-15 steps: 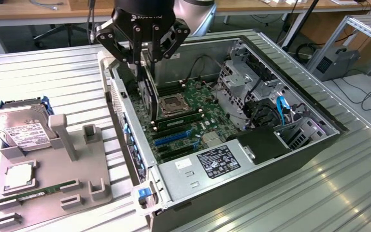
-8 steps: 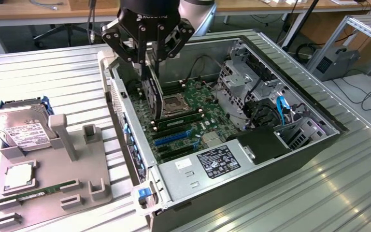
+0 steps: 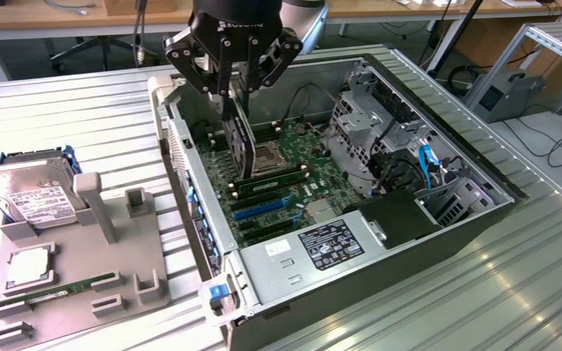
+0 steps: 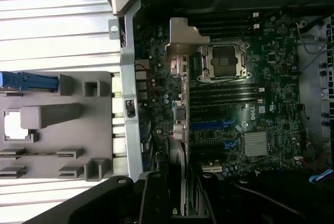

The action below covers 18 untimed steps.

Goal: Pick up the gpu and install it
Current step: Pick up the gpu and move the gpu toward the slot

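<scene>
The gpu (image 3: 245, 142) is a slim black card hanging upright inside the open computer case (image 3: 476, 219), over the green motherboard (image 3: 291, 186). My gripper (image 3: 234, 93) is shut on its upper edge, just above the case's rim. In the wrist view the gpu (image 4: 182, 130) shows edge-on as a thin strip, with its silvery end bracket (image 4: 180, 38) at the far end, and the gripper (image 4: 180, 203) clamps it between black fingers (image 4: 155, 198). The card is over the region between the processor socket (image 4: 224, 62) and the case's rear wall, above the blue expansion slots (image 3: 261, 208).
A grey holder tray (image 3: 76, 270) lies on the exterior view's left, carrying a silver hard drive (image 3: 27, 194), a processor chip (image 3: 29, 267) and a green RAM stick (image 3: 56, 291). Inside the case stand a drive cage (image 3: 359, 124), a labelled power supply (image 3: 330, 245) and loose cables (image 3: 427, 164).
</scene>
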Motion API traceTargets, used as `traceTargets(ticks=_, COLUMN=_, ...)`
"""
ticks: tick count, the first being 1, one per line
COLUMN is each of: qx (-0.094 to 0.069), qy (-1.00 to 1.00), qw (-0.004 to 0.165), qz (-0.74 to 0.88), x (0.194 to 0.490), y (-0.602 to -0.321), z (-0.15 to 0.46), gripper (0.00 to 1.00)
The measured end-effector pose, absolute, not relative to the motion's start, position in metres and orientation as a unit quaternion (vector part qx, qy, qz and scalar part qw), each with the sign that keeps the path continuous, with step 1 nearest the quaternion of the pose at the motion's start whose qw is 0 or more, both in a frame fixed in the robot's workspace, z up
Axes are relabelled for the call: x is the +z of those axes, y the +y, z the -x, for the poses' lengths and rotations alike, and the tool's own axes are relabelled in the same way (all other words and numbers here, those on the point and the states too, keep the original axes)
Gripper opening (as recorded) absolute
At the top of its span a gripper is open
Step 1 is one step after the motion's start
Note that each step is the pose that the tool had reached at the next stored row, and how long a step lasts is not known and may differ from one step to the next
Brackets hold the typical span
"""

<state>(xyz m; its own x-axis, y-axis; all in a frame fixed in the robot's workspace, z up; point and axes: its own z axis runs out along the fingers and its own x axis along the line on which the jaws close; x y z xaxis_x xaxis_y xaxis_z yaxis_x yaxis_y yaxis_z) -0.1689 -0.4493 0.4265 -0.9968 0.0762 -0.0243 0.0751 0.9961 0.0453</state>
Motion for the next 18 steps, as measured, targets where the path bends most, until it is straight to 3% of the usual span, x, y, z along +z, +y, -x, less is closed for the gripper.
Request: traceTargets(ticks=18, qx=0.022, qy=0.999, qw=0.013, qz=-0.038, x=0.426, y=-0.449, z=0.153, gripper=0.26)
